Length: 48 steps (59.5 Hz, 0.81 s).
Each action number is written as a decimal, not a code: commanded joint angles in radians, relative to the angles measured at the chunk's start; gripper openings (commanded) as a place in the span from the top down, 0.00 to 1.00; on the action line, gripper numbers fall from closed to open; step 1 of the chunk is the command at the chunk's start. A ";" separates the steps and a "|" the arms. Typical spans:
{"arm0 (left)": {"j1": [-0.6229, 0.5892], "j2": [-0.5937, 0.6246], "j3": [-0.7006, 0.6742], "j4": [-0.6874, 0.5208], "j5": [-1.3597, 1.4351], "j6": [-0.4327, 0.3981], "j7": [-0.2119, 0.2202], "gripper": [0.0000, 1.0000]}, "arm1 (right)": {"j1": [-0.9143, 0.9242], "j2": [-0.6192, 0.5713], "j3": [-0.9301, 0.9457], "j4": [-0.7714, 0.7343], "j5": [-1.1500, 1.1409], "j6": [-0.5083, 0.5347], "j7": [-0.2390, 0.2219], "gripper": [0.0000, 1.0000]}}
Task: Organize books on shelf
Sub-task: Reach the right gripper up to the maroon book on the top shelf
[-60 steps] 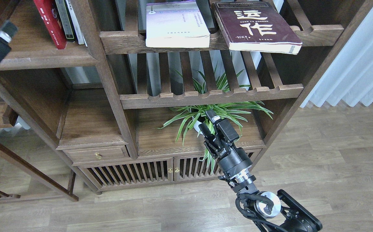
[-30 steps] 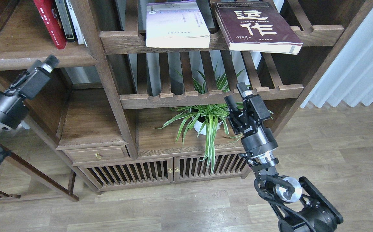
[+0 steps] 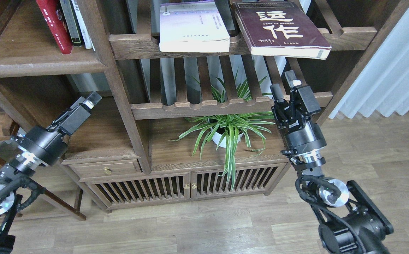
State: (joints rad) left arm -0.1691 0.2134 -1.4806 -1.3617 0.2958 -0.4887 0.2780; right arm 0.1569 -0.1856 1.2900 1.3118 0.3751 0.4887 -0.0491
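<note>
Maroon book (image 3: 280, 28) reads 运作 in big cream characters.

Two arms raised before a wooden bookcase
Right gripper (image 3: 283, 84) fingers apart, empty, below the maroon book (image 3: 280, 28); lavender book (image 3: 194, 26) lies beside it; red book (image 3: 54, 24) upright on the shelf (image 3: 38, 65); left gripper (image 3: 90, 100) unclear.

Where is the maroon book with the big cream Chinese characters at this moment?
In the head view, the maroon book with cream characters lies flat at upper right on the top slatted rack, beside the pale lavender-white book, above the right gripper.
</note>
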 commanded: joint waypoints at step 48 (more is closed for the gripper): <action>0.005 0.003 -0.043 0.058 -0.035 0.000 0.000 0.01 | 0.171 0.000 0.008 -0.042 -0.048 0.000 0.003 0.16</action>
State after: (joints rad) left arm -0.1641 0.2136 -1.5153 -1.3187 0.2640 -0.4887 0.2778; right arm 0.3196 -0.1844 1.2983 1.2821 0.3205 0.4887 -0.0459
